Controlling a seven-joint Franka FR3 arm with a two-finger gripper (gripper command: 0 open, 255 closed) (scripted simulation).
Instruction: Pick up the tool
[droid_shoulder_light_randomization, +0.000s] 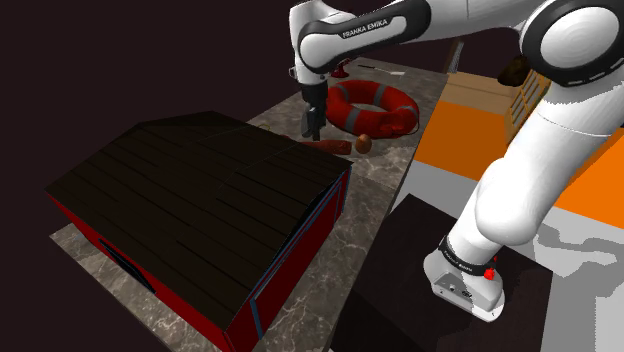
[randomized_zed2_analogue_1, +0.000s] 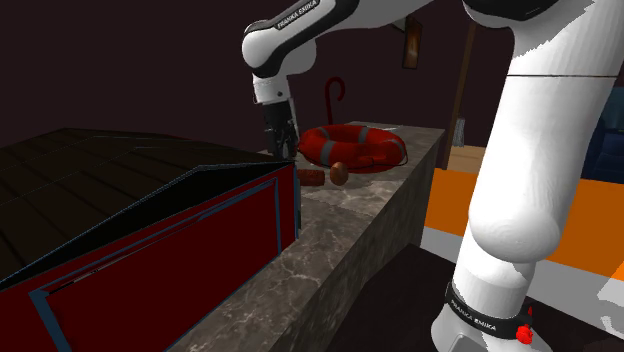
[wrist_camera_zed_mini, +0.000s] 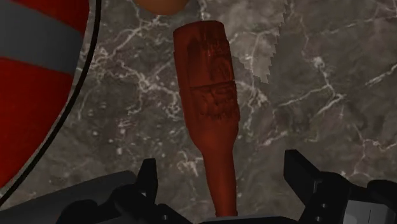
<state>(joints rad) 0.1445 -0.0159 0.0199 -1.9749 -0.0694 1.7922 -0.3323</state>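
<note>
A red model shed with dark plank roof (droid_shoulder_light_randomization: 200, 205) sits in the shoulder view's foreground, camera-side of the black claw (droid_shoulder_light_randomization: 311, 128), which hangs just above a red-brown club-shaped wooden tool (droid_shoulder_light_randomization: 325, 146) on the marble counter (droid_shoulder_light_randomization: 385, 182). The second exterior view shows a red-and-grey life ring (randomized_zed2_analogue_1: 385, 150) beyond the claw. In the wrist view the claw is released, its fingers (wrist_camera_zed_mini: 148, 181) straddling the tool's thin end without touching.

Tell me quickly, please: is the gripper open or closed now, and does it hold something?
Gripper: open. Its fingers stand apart on either side of the red-brown tool without touching it, so it holds nothing.
</note>
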